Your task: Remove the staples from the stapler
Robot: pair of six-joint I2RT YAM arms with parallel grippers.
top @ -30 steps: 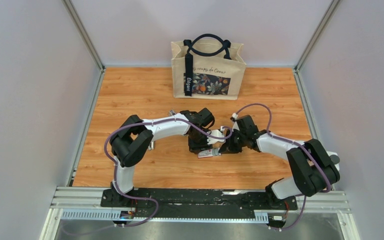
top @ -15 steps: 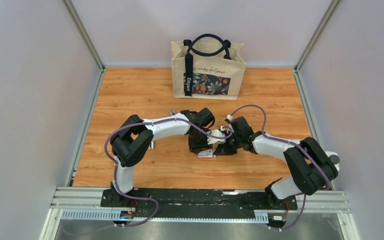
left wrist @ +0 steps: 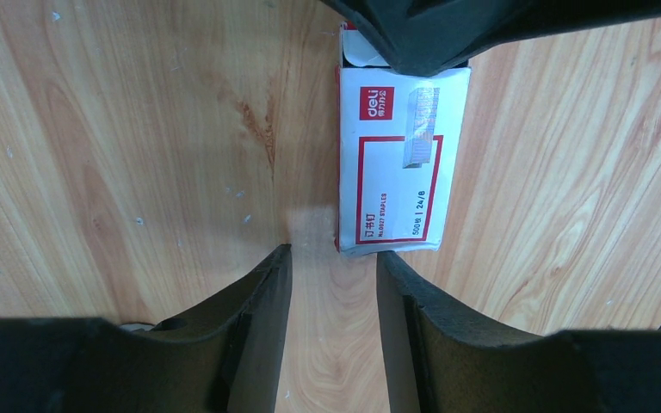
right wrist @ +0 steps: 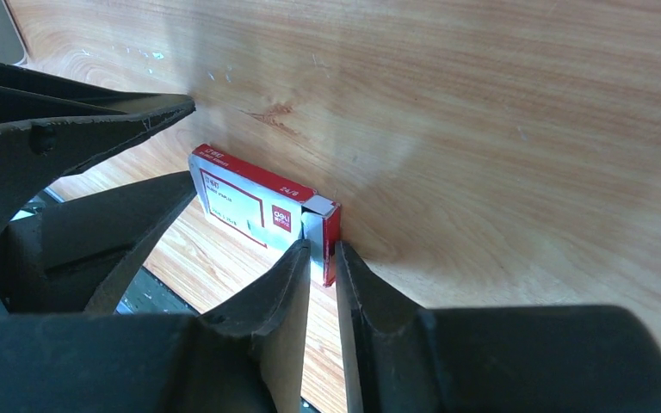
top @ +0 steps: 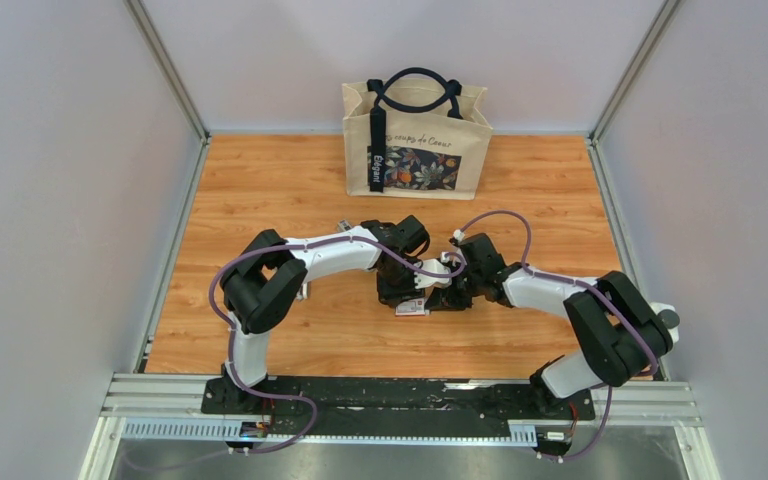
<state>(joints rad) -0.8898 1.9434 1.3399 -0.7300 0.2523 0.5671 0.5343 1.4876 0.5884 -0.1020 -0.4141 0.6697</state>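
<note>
A white and red staple box (top: 412,307) lies flat on the wooden table between the two grippers. In the left wrist view the box (left wrist: 400,159) lies just beyond my left gripper (left wrist: 334,267), which is open and empty, its right fingertip at the box's near corner. My right gripper (right wrist: 323,258) is slightly open at the open end flap of the box (right wrist: 250,206). From above, the left gripper (top: 400,290) and right gripper (top: 450,295) face each other over the box. No stapler shows clearly in any view.
A beige tote bag (top: 416,140) with dark handles stands at the back of the table. Grey walls and metal posts close in the left and right sides. The left gripper's fingers (right wrist: 95,172) fill the left of the right wrist view.
My right arm has moved left to the box's end, and the box has not moved. The left arm has stayed in place.
</note>
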